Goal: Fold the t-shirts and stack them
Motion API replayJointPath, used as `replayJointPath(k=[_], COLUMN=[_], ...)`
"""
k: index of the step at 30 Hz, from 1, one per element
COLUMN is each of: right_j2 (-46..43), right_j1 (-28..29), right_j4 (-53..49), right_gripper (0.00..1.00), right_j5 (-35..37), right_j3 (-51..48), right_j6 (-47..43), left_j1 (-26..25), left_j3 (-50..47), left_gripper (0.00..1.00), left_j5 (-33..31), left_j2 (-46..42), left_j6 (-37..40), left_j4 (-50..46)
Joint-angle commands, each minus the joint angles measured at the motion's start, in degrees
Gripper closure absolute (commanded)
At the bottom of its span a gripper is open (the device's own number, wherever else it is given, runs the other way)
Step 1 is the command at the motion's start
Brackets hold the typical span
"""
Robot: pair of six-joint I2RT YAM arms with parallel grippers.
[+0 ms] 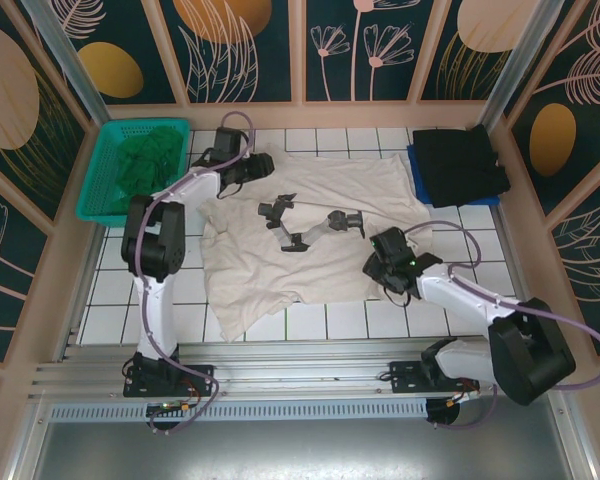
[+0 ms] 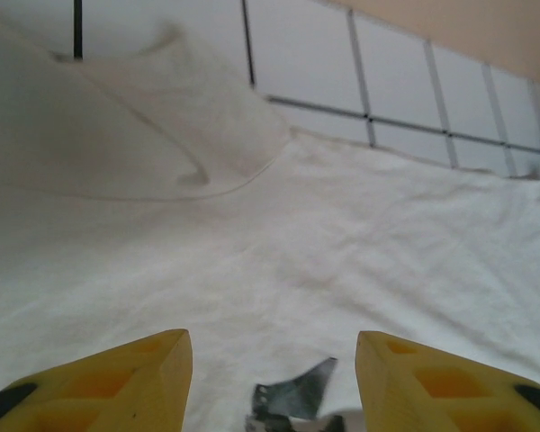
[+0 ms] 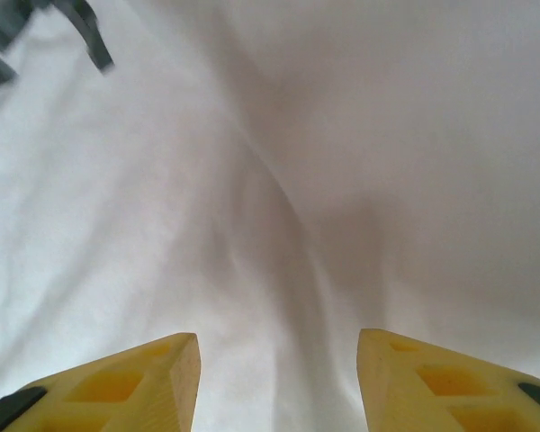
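The large cream-white t-shirt lies spread over the middle of the tiled table, a dark grey print on its chest. My left gripper hovers open over its back left part; in the left wrist view the yellow fingers stand wide apart above the cloth, a sleeve ahead. My right gripper is open over the shirt's front right part, its fingers apart above a soft fold. The black t-shirt lies folded at the back right. The dark green one is bunched in the basket.
The teal mesh basket stands at the back left. A blue edge shows under the black shirt. Wooden-framed walls close in the table on three sides. Bare white tiles lie right of the cream shirt and along its near edge.
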Motion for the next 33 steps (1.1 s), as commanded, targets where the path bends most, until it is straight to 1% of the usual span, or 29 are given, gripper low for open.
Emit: replayJointPath(k=[1, 4, 8, 12, 14, 17, 20, 22, 24, 27, 30, 33], right_j2=[6.09, 11.48, 13.65, 10.97, 9.27, 6.38, 2.61, -0.31, -3.29, -8.18, -12.8, -16.12], right_j1=[-0.89, -0.51, 0.4, 1.14, 2.49, 2.81, 2.57, 2.08, 1.75, -3.83, -10.98, -15.99], right_j4=[2.36, 3.54, 5.06, 6.17, 6.73, 5.7, 0.89, -4.12, -8.34, -11.33, -10.04, -9.32], right_gripper=[0.5, 0.51, 0.51, 0.51, 0.51, 0.5, 0.46, 0.43, 0.39, 0.37, 0.37, 0.37], right_j5=[2.48, 1.84, 0.69, -1.04, -1.96, -3.25, -1.39, 1.39, 3.68, 4.67, 1.87, 0.67], right_j3=[2.69, 4.07, 2.01, -2.39, -4.55, -6.0, -3.99, -1.41, 0.16, -0.67, -3.52, -5.6], right_j6=[-4.05, -4.68, -3.56, -0.45, 0.83, 1.55, 0.62, 0.01, -0.53, -2.17, -5.28, -6.73], left_j1=[-0.06, -0.06, -0.03, 0.19, 0.58, 1.31, 1.71, 1.77, 1.7, 1.72, 1.69, 1.56], left_j3=[2.66, 5.33, 9.25, 15.83, 18.82, 25.3, 31.41, 34.16, 32.95, 26.67, 17.49, 3.6], left_gripper=[0.49, 0.49, 0.49, 0.49, 0.49, 0.49, 0.5, 0.48, 0.45, 0.4, 0.35, 0.34], left_j5=[-1.96, -1.53, -2.68, -4.18, -4.39, -4.49, -4.7, -4.83, -5.14, -6.57, -7.7, -10.34], left_j2=[5.16, 8.41, 12.01, 16.75, 18.84, 22.29, 24.27, 23.32, 19.93, 12.4, 3.89, -6.37], left_j6=[-0.57, -1.07, -0.97, -0.97, -1.35, -1.72, -1.51, -1.11, -0.68, 0.27, 1.4, 1.79], left_j4=[-0.51, -1.16, -2.77, -6.12, -6.8, -9.38, -11.82, -13.82, -13.82, -13.58, -13.53, -12.23])
